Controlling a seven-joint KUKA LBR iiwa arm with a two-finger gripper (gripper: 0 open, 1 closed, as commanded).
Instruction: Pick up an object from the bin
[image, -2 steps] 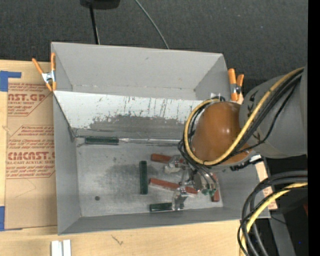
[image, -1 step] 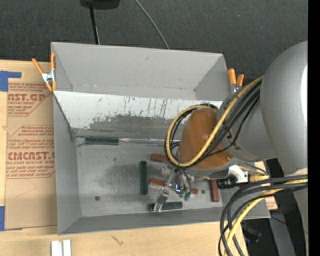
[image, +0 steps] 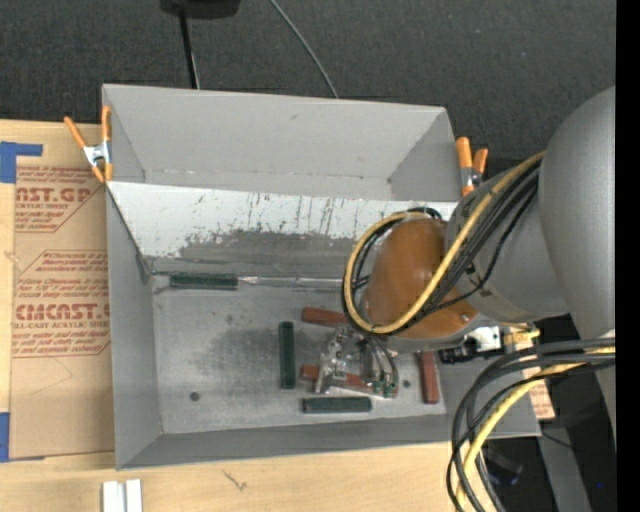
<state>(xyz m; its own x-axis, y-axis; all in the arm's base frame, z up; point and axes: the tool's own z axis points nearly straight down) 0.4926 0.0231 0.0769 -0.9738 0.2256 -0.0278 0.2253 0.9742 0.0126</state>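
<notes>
My gripper hangs low over the bin floor, right of the middle and near the front wall. Under its left side lies a short red-brown stick. A dark green stick lies flat just in front of it. Another dark green stick stands lengthwise to its left. A red-brown stick lies just behind it, partly under the arm's orange cover. Whether anything is held cannot be made out.
One more red-brown stick lies to the right by the bin's right wall. A long dark green stick rests along the back wall at the left. The arm and its cables cover the bin's right side.
</notes>
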